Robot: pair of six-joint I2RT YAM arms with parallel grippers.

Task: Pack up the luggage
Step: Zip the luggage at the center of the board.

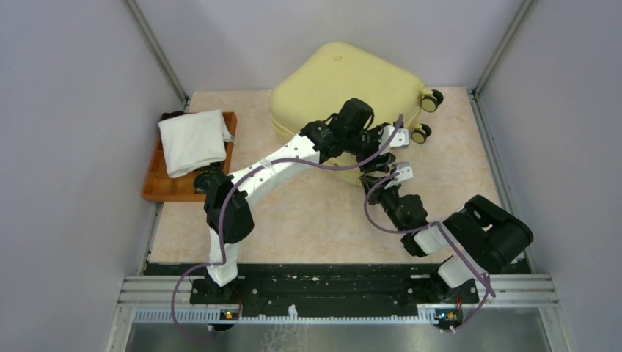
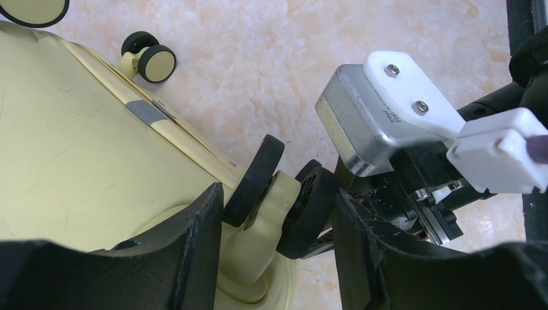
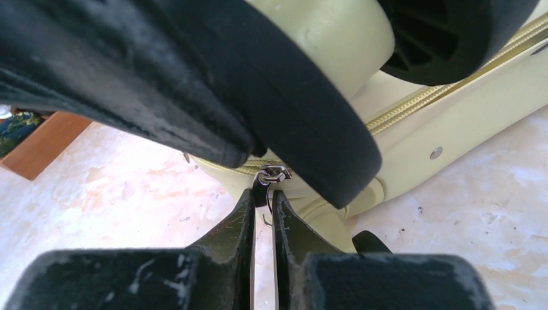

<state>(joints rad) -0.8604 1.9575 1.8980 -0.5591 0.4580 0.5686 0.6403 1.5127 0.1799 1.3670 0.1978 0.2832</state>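
The luggage (image 1: pixel 345 81) is a pale yellow hard-shell suitcase lying closed at the back middle of the table. It also shows in the left wrist view (image 2: pixel 64 142) and the right wrist view (image 3: pixel 439 123). My left gripper (image 1: pixel 381 139) is at its near right corner. In the left wrist view the left gripper (image 2: pixel 278 206) is shut on a black double wheel (image 2: pixel 258 181), one finger against each side. My right gripper (image 1: pixel 389 165) is just below that corner. In the right wrist view the right gripper (image 3: pixel 262 200) is shut on the metal zipper pull (image 3: pixel 263 187).
A wooden tray (image 1: pixel 158 183) at the table's left holds a folded white towel (image 1: pixel 192 141). Two more suitcase wheels (image 1: pixel 431 100) stick out at the back right. Grey walls and metal posts enclose the table. The two arms lie close together at the suitcase corner.
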